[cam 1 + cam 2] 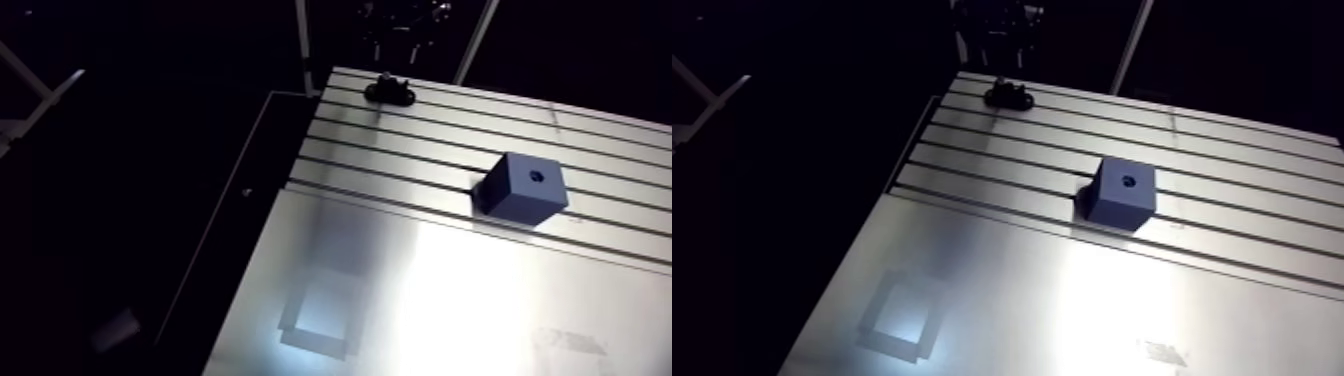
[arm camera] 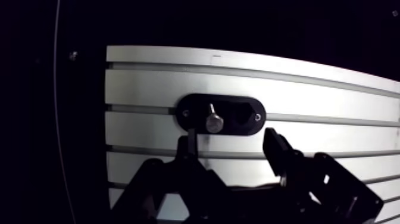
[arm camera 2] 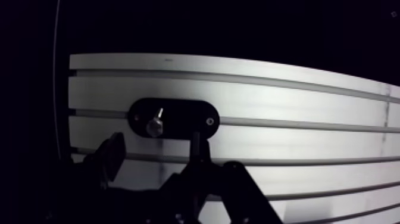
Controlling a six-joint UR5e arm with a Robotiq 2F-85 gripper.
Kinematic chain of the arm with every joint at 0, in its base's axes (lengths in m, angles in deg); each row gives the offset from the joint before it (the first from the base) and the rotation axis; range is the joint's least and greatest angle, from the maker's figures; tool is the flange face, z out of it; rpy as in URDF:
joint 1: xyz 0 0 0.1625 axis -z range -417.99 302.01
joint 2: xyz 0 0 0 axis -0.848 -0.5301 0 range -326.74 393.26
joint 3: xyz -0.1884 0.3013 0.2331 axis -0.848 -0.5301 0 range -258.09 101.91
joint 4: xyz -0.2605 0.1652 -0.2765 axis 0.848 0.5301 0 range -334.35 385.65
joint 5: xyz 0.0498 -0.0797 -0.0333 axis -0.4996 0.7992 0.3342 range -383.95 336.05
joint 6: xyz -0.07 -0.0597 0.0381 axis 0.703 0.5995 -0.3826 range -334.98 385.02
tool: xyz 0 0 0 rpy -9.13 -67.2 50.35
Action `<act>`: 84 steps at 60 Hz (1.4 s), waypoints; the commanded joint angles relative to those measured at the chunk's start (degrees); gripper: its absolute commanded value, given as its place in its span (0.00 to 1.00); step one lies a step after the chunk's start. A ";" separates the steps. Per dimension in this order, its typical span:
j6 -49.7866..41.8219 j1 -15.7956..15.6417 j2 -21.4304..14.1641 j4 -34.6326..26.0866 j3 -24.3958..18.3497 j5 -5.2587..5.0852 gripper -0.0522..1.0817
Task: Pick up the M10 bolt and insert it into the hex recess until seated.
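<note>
The end effector point(image 2: 231, 142) hangs wide open and empty in the wrist view, just short of a black holder point(image 2: 193, 109). The bolt point(image 2: 214, 122) stands in one socket; the other socket point(image 2: 241, 116) is too dark to read. In the arm view, a blue block point(image 1: 520, 188) sits on the tabletop point(image 1: 420, 290), well apart.

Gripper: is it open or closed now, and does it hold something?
Gripper: open, holding nothing; the M10 bolt stands in its black holder ahead of it.

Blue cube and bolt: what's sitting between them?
Nothing. In the arm view, only bare grooved table lies between the blue cube and the bolt.
</note>
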 commanded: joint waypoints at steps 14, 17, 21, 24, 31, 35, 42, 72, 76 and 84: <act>-0.49 -1.11 2.23 0.37 -1.54 0.17 0.38; -0.57 -1.19 2.31 0.44 -1.62 0.33 0.38; -0.59 -1.53 2.56 0.46 -1.71 0.36 0.38; -0.66 -1.72 2.92 0.53 -1.81 0.51 0.38; -0.68 -1.80 3.03 0.30 -1.88 0.71 0.38; -0.68 -1.82 3.11 0.12 -1.81 0.71 0.38; -0.76 -1.89 3.19 -0.23 -2.04 0.79 0.38; -2.44 -1.82 4.32 -6.49 -4.80 1.06 0.37; -2.44 -1.82 4.50 -6.33 -4.80 1.14 0.37; -2.44 -1.73 5.04 -6.23 -4.80 1.06 0.37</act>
